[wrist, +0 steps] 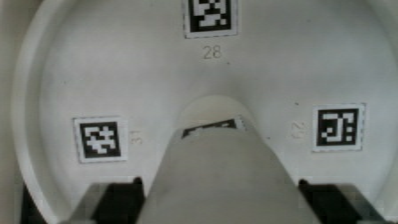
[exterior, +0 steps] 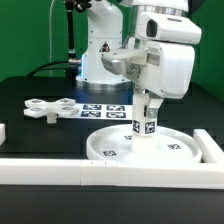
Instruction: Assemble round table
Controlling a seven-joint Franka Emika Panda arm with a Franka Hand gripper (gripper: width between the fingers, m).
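The large rimmed round disc (exterior: 145, 147) lies flat on the black table near the front rail. The short cylindrical leg (exterior: 144, 121), with square tags on its side, stands upright on the disc's middle. My gripper (exterior: 146, 101) is shut on the leg's upper end from above. In the wrist view the leg (wrist: 221, 150) runs down between my fingers (wrist: 118, 198) to the disc (wrist: 107, 60), whose tags show around it. The flat cross-shaped lobed base (exterior: 47, 108) lies apart on the table at the exterior view's left.
The marker board (exterior: 103, 109) lies flat behind the disc. White border rails run along the front (exterior: 110, 170) and at the exterior view's right (exterior: 208, 143). The arm's base (exterior: 100, 50) stands at the back.
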